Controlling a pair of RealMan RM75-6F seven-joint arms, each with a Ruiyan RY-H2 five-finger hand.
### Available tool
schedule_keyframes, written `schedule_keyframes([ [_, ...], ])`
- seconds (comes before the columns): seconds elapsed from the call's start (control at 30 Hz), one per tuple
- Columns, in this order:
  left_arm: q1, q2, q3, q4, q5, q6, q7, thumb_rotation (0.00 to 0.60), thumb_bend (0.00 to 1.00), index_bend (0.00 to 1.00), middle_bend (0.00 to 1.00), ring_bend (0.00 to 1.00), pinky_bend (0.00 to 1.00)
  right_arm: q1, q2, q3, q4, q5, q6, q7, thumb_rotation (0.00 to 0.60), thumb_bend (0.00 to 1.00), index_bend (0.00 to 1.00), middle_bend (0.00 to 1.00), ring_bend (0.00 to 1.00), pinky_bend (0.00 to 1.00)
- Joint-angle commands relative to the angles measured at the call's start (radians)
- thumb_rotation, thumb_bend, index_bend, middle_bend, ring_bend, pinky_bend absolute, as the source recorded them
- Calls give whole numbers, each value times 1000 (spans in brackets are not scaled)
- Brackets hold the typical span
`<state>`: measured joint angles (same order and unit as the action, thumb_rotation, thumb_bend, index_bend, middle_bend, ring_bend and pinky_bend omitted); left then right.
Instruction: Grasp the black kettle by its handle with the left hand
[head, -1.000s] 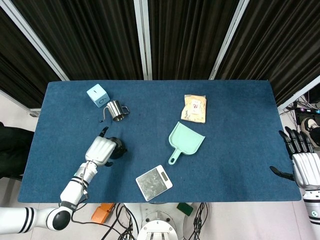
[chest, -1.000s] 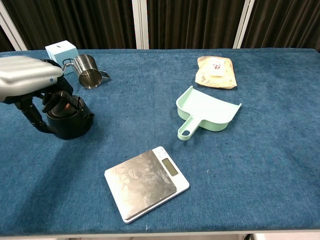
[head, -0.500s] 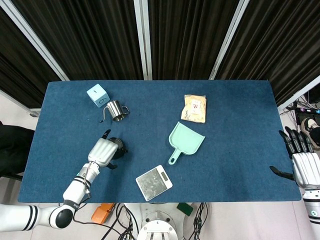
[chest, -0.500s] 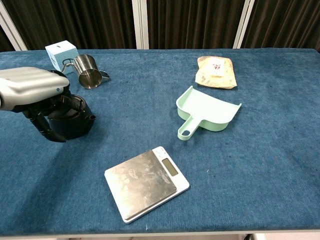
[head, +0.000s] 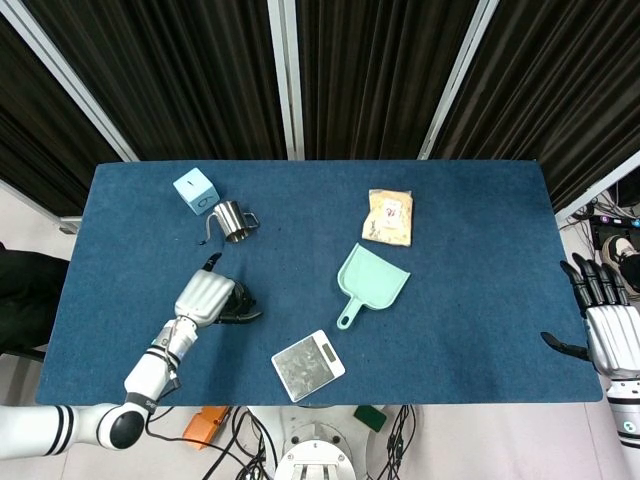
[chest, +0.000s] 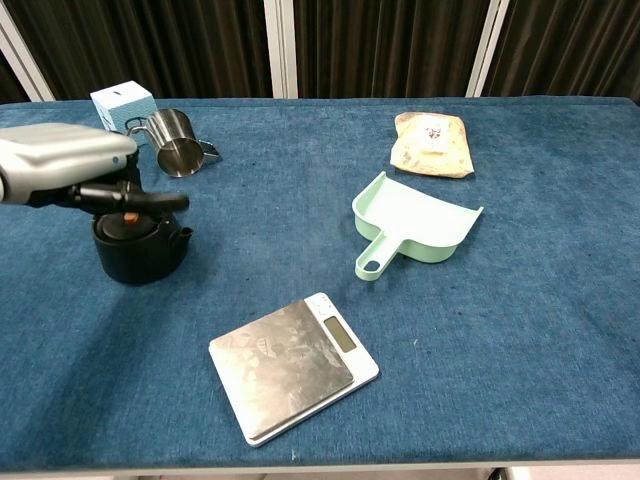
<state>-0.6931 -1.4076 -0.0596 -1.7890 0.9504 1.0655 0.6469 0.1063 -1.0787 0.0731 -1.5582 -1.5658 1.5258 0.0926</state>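
Note:
The black kettle (chest: 140, 246) stands upright on the blue table (chest: 500, 330) at the left, with an orange knob on its lid. My left hand (chest: 66, 166) is just above it, its fingers (chest: 150, 200) closed on the handle over the lid. From the head view the hand (head: 205, 298) covers most of the kettle (head: 243, 303). The kettle's handle is not clearly visible. My right hand (head: 608, 322) hangs off the table's right edge with its fingers spread.
A steel cup (chest: 178, 142) and a light blue box (chest: 123, 105) stand behind the kettle. A mint dustpan (chest: 415, 228) and a tan packet (chest: 432, 143) lie to the right. A kitchen scale (chest: 292, 365) sits near the front edge.
My left hand's fingers were curled down around the kettle's near side. They have closed, and now grip the handle above the lid. The kettle has stayed in place.

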Motion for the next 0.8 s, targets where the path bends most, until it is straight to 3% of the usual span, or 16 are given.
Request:
schedule_keyframes([
  [0.03,6,4,-7,12,14,10,-21,11,58,1000,1000,952,10,0,-1,0,2,2,-1,1,600,99,0,25,0,0],
  [0.33,21,18,-15,14,34,68,-13,0,66,1000,1000,995,240,-4,-3,1,4,0,7,5,600,99,0,25,0,0],
  [0.67,27,31,-44,4,8,111,3,8,192,1000,1000,1000,349,-7,15,6,-20,-13,27,-9,600,99,0,25,0,0],
  [0.8,30,29,-51,9,-3,126,11,139,289,1000,1000,1000,367,-10,19,8,-27,-13,33,-12,600,99,0,25,0,0],
])
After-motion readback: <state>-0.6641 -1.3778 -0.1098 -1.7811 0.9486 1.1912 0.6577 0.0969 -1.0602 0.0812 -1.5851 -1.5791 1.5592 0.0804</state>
